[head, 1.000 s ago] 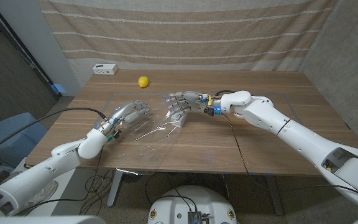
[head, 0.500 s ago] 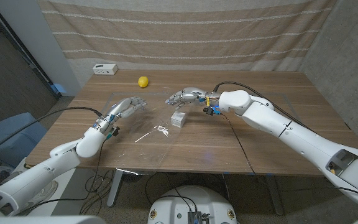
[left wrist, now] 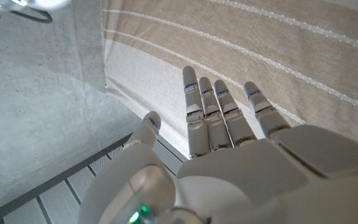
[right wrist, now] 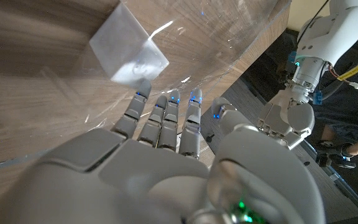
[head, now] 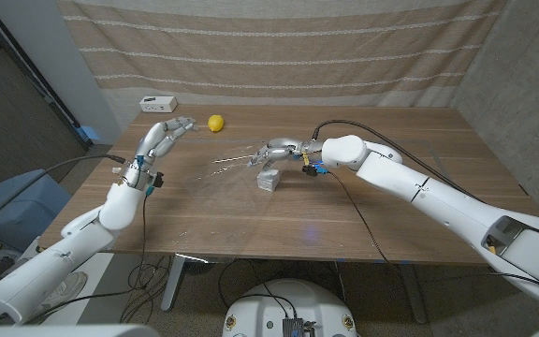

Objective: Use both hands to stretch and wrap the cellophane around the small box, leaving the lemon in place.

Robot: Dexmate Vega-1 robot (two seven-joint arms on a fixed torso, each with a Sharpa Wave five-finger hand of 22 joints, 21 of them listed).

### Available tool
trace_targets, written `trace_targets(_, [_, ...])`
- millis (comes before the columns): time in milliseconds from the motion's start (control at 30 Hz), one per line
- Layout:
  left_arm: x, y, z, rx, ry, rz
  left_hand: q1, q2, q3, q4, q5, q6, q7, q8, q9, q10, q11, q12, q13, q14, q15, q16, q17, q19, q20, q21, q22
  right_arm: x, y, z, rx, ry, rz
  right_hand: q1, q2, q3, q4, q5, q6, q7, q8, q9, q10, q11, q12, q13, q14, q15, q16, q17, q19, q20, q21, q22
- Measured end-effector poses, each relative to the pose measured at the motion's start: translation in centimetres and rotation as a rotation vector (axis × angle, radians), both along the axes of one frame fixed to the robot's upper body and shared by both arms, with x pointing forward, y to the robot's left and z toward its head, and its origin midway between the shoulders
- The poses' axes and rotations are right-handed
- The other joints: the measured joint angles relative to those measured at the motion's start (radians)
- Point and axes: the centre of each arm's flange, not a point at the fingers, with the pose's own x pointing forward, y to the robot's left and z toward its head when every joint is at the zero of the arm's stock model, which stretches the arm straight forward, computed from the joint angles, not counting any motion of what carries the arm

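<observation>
Two hands are up off the wooden table [head: 344,215] and well apart. In the head view we see the left hand [head: 160,140] raised near the table's far left corner, fingers extended and pointing toward the striped curtain [head: 279,47]. The left wrist view shows the same hand [left wrist: 229,155] from behind: fingers [left wrist: 194,106] straight and close together, thumb set off to one side, nothing visibly between them. Whether an edge of the film is caught in that hand we cannot tell.

The right hand [head: 284,150] hangs just above and behind the small box [head: 269,179], fingers reaching toward the robot's left. Glints of cellophane [head: 237,161] run from those fingers out toward the left, above the tabletop; we take it that the hand pinches the sheet, though the contact itself is small and blurred. In the right wrist view the right hand [right wrist: 166,162] has its fingers [right wrist: 166,121] held together and reaching over a shiny sheet of cellophane [right wrist: 229,56], with the small box [right wrist: 129,53] seen through it, resting on the wood.

The box sits on the table about mid-width, toward the far half, a pale cube. The lemon [head: 215,123] lies further back and left, near the far edge, apart from the box and the film. A white device [head: 158,104] sits at the far left corner.
</observation>
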Motion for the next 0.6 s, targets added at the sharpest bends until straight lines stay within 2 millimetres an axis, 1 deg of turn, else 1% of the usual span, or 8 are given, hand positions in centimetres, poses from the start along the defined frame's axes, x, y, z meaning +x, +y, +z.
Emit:
trace_targets(100, [-0.9, 0.5, 0.7, -0.031, -0.054, 0.009, 0.000, 0.000, -0.004, -0.004, 0.000, -0.030, -0.021, -0.001, 0.000, -0.012, -0.001, 0.000, 0.000, -0.002, -0.002, 0.000, 0.001, 0.000, 0.000, 0.000, 0.000, 0.2, 0.4, -0.1, -0.027, -0.018, 0.001, 0.000, 0.000, 0.007, -0.007, -0.004, -0.012, -0.002, -0.008, 0.000, -0.017, 0.003, -0.006, -0.003, -0.028, -0.002, 0.000, -0.010, -0.019, -0.008, -0.014, 0.000])
trace_targets(233, [-1.7, 1.0, 1.2, -0.057, -0.095, 0.014, 0.000, 0.000, -0.004, -0.004, 0.000, -0.031, -0.022, 0.002, 0.000, -0.014, 0.001, 0.000, 0.000, -0.005, -0.005, 0.000, 0.005, 0.000, 0.000, 0.000, 0.000, 0.3, 1.0, -0.4, -0.069, -0.057, -0.004, 0.005, 0.005, 0.008, -0.008, -0.012, -0.024, -0.004, -0.011, 0.000, -0.035, -0.003, -0.010, -0.005, -0.074, 0.010, 0.000, -0.020, -0.061, -0.019, -0.043, 0.000])
trace_targets(333, [-1.9, 1.1, 1.3, -0.064, -0.103, 0.015, -0.001, 0.001, -0.002, -0.006, 0.000, -0.002, -0.017, 0.021, 0.000, 0.004, 0.003, 0.005, 0.000, 0.002, -0.010, 0.004, 0.004, 0.001, 0.001, 0.000, 0.000, 0.4, 1.3, -0.5, -0.097, -0.090, -0.013, 0.001, 0.001, 0.002, -0.014, -0.020, -0.028, -0.008, -0.011, 0.000, -0.037, -0.005, -0.010, -0.005, -0.094, 0.021, 0.000, -0.029, -0.092, -0.023, -0.065, -0.001])
trace_targets(367, [-2.0, 1.1, 1.3, -0.064, -0.103, 0.015, -0.008, 0.009, 0.002, -0.010, 0.001, 0.012, -0.015, 0.025, 0.000, 0.017, 0.003, 0.011, 0.000, 0.012, -0.010, 0.005, 0.004, 0.007, 0.005, 0.000, 0.000, 0.5, 1.4, -0.5, -0.105, -0.101, -0.018, 0.000, 0.000, 0.002, -0.014, -0.026, -0.028, -0.008, -0.011, 0.000, -0.039, -0.007, -0.010, -0.005, -0.100, 0.018, 0.000, -0.030, -0.093, -0.022, -0.067, -0.001])
trace_targets(400, [-2.0, 1.1, 1.3, -0.060, -0.100, 0.014, -0.002, 0.014, 0.006, -0.014, 0.005, 0.027, -0.012, 0.030, 0.000, 0.031, 0.004, 0.017, 0.000, 0.029, -0.010, 0.010, 0.003, 0.025, 0.001, 0.002, 0.000, 0.5, 1.4, -0.5, -0.114, -0.114, -0.023, -0.004, -0.004, -0.001, -0.017, -0.026, -0.028, -0.008, -0.011, 0.000, -0.040, -0.008, -0.010, -0.005, -0.101, 0.017, 0.000, -0.030, -0.095, -0.023, -0.068, -0.001])
trace_targets(467, [-2.0, 1.1, 1.2, -0.052, -0.090, 0.017, 0.005, 0.021, 0.012, -0.020, 0.005, 0.047, -0.006, 0.030, 0.000, 0.054, 0.006, 0.024, 0.000, 0.054, -0.013, 0.016, 0.002, 0.054, -0.009, 0.014, 0.000, 0.6, 1.4, -0.6, -0.128, -0.128, -0.032, -0.004, -0.004, -0.006, -0.013, -0.026, -0.028, -0.008, -0.011, 0.000, -0.042, -0.010, -0.010, -0.005, -0.101, 0.017, 0.000, -0.033, -0.096, -0.021, -0.070, -0.001])
trace_targets(567, [-1.6, 1.0, 0.8, -0.033, -0.059, 0.027, 0.014, 0.030, 0.014, -0.022, 0.009, 0.059, -0.004, 0.030, 0.000, 0.066, 0.007, 0.024, 0.000, 0.070, -0.013, 0.016, 0.002, 0.074, -0.020, 0.022, 0.004, 0.4, 1.5, -0.4, -0.142, -0.164, -0.044, -0.004, -0.004, -0.005, -0.014, -0.026, -0.024, -0.012, -0.011, 0.000, -0.042, -0.010, -0.010, -0.005, -0.101, 0.017, 0.005, -0.038, -0.095, -0.019, -0.070, 0.000])
trace_targets(600, [-1.5, 0.9, 0.8, -0.026, -0.049, 0.030, 0.015, 0.031, 0.017, -0.025, 0.009, 0.059, -0.004, 0.030, 0.000, 0.067, 0.006, 0.024, 0.000, 0.071, -0.013, 0.016, 0.002, 0.075, -0.018, 0.023, 0.005, 0.3, 1.6, -0.5, -0.144, -0.170, -0.046, -0.004, -0.004, -0.003, -0.023, -0.026, -0.024, -0.011, -0.011, 0.000, -0.040, -0.012, -0.010, -0.005, -0.101, 0.017, 0.005, -0.042, -0.090, -0.016, -0.073, -0.001])
